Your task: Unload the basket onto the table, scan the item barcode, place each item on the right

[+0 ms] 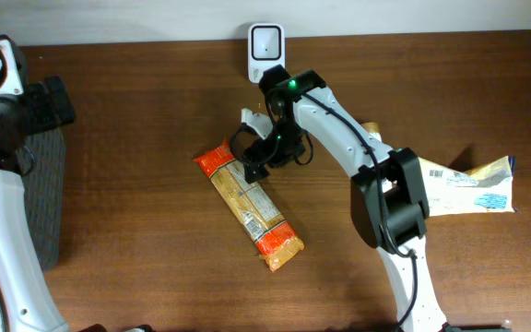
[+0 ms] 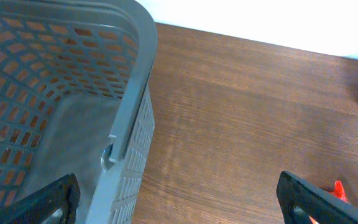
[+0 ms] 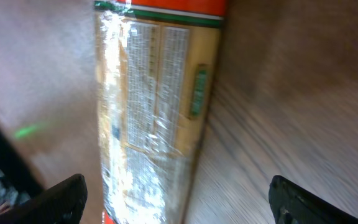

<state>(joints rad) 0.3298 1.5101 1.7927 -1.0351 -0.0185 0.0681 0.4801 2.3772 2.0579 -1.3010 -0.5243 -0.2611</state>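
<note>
grey basket [image 2: 138,68], left end effector [image 2: 182,202] spread over its rim, right end effector [image 3: 182,200] spread over pasta pack [image 3: 154,106]

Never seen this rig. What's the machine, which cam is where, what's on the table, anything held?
It is two robot arms at a wooden table, each ending in a two-finger gripper. The wide picture comes from a fixed camera overhead. The other two come from cameras on the wrists, so the dark fingertips show at the bottom corners. The left gripper is open by the rim of a grey basket and holds nothing. The right gripper is open above an orange-ended food packet that lies flat, not gripped. A white scanner stands at the far edge, and a second packet lies near the right arm's base.
</note>
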